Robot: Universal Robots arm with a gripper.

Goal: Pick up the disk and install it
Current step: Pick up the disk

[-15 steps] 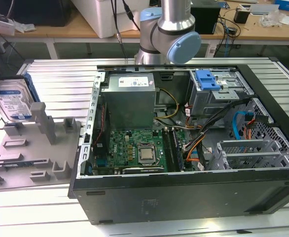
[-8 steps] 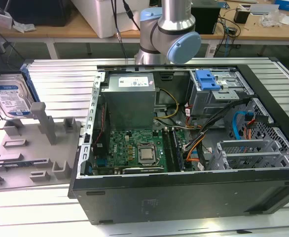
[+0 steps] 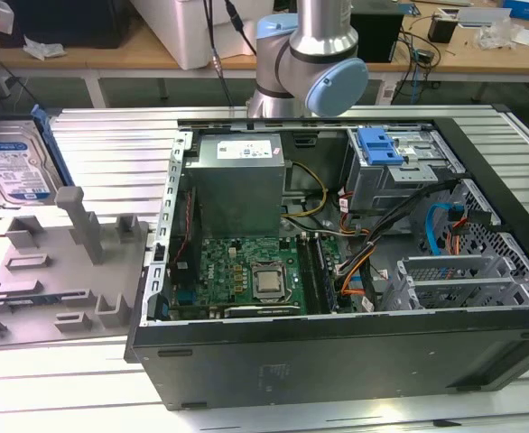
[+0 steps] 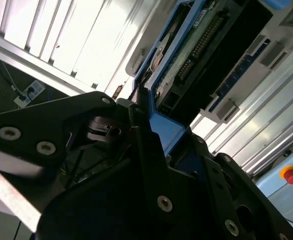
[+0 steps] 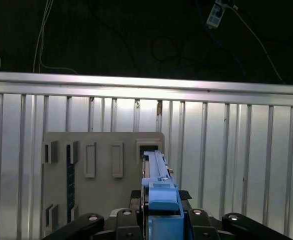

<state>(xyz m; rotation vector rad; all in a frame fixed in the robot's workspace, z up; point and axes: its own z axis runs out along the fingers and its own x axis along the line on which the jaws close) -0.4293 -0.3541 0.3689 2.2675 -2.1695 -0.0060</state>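
Note:
The disk [image 3: 13, 167] hangs at the exterior view's far left, above the grey holder [image 3: 57, 262], label side showing and its blue carrier frame along the edges. In the first wrist view I see the disk [image 5: 156, 182] edge-on, with my gripper [image 5: 159, 217] shut on its blue frame and a black finger on each side. The second wrist view shows the disk's [image 4: 196, 55] green circuit-board side, with the gripper [image 4: 154, 132] clamped on the blue frame end. The disk is lifted off the holder [image 5: 101, 170], which lies on the ribbed metal table.
An open computer case [image 3: 337, 361] lies in the middle of the table, holding a grey power-supply box [image 3: 237, 180], a motherboard [image 3: 246, 275], cables and a drive cage [image 3: 400, 185] with a blue latch [image 3: 379, 144]. The arm's base [image 3: 305, 63] stands behind the case. A red button [image 4: 292, 175] sits beside the table.

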